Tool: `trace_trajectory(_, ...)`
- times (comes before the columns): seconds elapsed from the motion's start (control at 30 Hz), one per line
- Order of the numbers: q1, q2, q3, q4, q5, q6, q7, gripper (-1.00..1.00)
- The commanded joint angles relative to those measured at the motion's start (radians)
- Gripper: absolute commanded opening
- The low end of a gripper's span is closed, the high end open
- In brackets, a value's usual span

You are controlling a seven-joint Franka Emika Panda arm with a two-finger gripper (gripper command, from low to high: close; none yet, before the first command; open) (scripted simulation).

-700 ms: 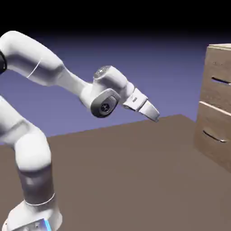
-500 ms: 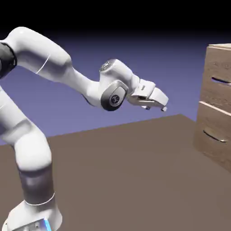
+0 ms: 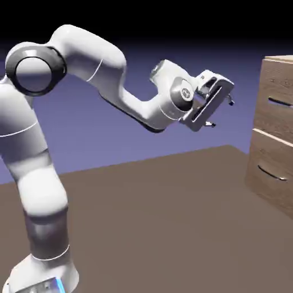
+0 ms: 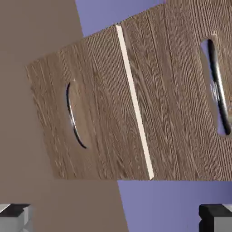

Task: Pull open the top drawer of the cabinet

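**Open gripper raised in the air, facing the cabinet from a distance**

A white robot arm [image 3: 86, 63] reaches from the lower left of the exterior view up and to the right. At its end, the white two-finger gripper [image 3: 220, 113] hangs in mid-air above the brown table [image 3: 160, 217]. Its jaws are spread wide and nothing is between them; in the hand view the two grey fingertips [image 4: 14, 216] sit far apart at the bottom corners.

Ahead of the gripper, well apart from it, stands the tall light-brown wood-grain cabinet [image 3: 274, 143]. Its two drawer fronts are stacked, divided by a pale seam. The top drawer [image 3: 276, 106], with a thin curved silver handle [image 3: 279, 102], lies roughly level with the gripper and looks closed, flush with the lower drawer [image 3: 269, 171] beneath it.

The hand view is rolled sideways, so the top drawer's handle appears at the right edge and the lower drawer's handle [image 4: 74, 115] at the left.
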State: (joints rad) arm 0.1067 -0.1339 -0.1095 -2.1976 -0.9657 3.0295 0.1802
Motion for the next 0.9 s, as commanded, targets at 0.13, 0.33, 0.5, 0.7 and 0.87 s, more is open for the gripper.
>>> trace_trajectory(0.13,0.021,0.098,-0.025,0.138,-0.218,-0.002,-0.126,0.00)
trace_trajectory(0.33,0.047,0.216,-0.054,0.303,-0.478,-0.004,-0.278,0.00)
trace_trajectory(0.5,0.068,0.314,-0.079,0.441,-0.696,-0.005,-0.404,0.00)
trace_trajectory(0.7,0.094,0.432,-0.108,0.607,-0.957,-0.007,-0.556,0.00)
trace_trajectory(0.87,0.115,0.530,-0.133,0.745,-1.174,-0.009,-0.682,0.00)
